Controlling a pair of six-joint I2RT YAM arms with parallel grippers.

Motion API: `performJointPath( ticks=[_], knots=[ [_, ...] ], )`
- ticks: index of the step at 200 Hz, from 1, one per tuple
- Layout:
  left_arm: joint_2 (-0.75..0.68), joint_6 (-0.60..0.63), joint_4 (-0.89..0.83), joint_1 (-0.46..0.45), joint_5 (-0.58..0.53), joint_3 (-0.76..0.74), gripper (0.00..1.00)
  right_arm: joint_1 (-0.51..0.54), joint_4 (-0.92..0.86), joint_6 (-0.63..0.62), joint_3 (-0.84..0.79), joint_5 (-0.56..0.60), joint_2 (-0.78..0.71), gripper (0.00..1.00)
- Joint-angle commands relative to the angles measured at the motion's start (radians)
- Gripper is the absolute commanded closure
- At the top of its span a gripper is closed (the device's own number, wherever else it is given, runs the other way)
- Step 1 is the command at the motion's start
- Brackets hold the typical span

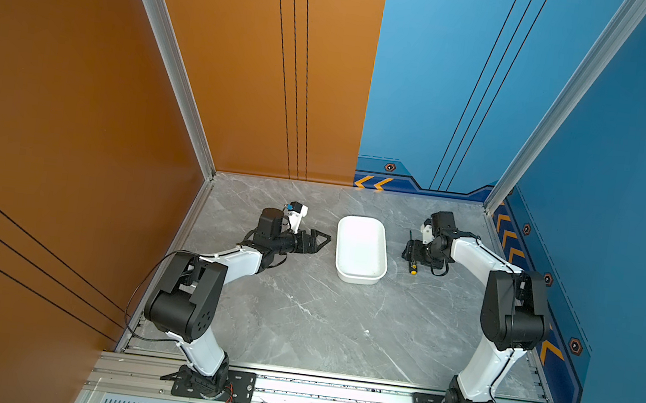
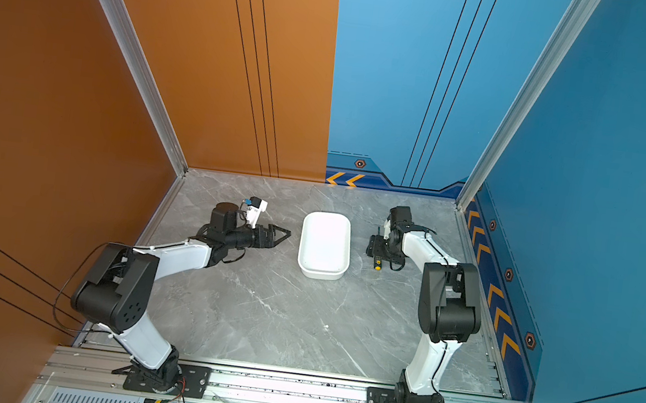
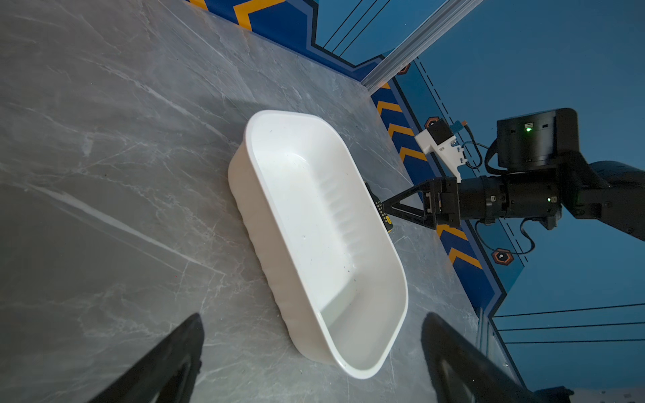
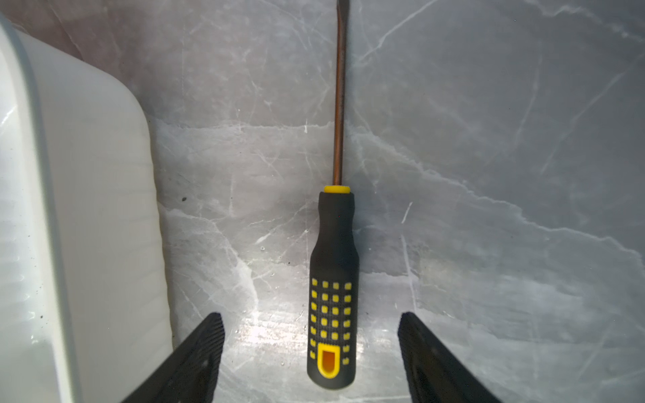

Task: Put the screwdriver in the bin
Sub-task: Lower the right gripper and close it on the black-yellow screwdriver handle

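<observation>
On the grey marble tabletop (image 1: pixel 299 312), the screwdriver (image 4: pixel 333 289) is lying flat, just beside the right long wall of the bin (image 1: pixel 361 249) and not touching it. In the right wrist view its thin shaft is pointing away from the camera and its black handle with yellow dots is sitting between the two fingers (image 4: pixel 195 352), with bare table showing on either side of the handle. The right gripper (image 4: pixel 310 349) is standing open around the handle, gripping nothing. In both top views the right gripper (image 1: pixel 415 252) is hanging low over the screwdriver (image 2: pixel 378 263), hiding most of it; only the yellow end and the shaft tip are showing. The bin (image 2: pixel 324 244) is sitting mid-table with nothing inside it, as the left wrist view confirms (image 3: pixel 349 195). The left gripper (image 1: pixel 319 239) is hovering just to the left of the bin, its fingers spread wide and holding nothing; the left wrist view is showing both dark fingers (image 3: pixel 167 359) well apart.
</observation>
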Motion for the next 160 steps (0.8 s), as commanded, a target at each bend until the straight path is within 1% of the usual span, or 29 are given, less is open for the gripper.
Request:
performJointPath(
  ticks=[1,21,56,83,96,115,136,160],
  knots=[
    [0.012,-0.005,-0.057,-0.013,0.026,0.039,0.02,0.005,-0.065,0.007,0.036,0.033,0.035,0.24],
    [0.015,0.004,-0.080,-0.018,0.024,0.045,0.02,0.009,-0.079,0.003,0.045,0.044,0.048,0.27],
    [0.013,0.039,-0.192,-0.024,0.006,0.079,0.02,0.010,-0.094,-0.004,0.063,0.062,0.073,0.35],
    [0.011,0.075,-0.306,-0.030,-0.022,0.117,0.02,0.014,-0.110,-0.008,0.082,0.078,0.089,0.37],
    [0.014,0.091,-0.348,-0.034,-0.033,0.135,0.02,0.020,-0.118,-0.011,0.092,0.090,0.100,0.42],
    [0.016,0.101,-0.371,-0.038,-0.043,0.145,0.02,0.029,-0.135,-0.017,0.109,0.114,0.116,0.45],
    [0.016,0.099,-0.372,-0.040,-0.045,0.144,0.02,0.030,-0.152,-0.017,0.127,0.127,0.135,0.45],
    [0.015,0.101,-0.374,-0.041,-0.052,0.140,0.02,0.030,-0.154,-0.018,0.137,0.130,0.143,0.50]
  ],
)
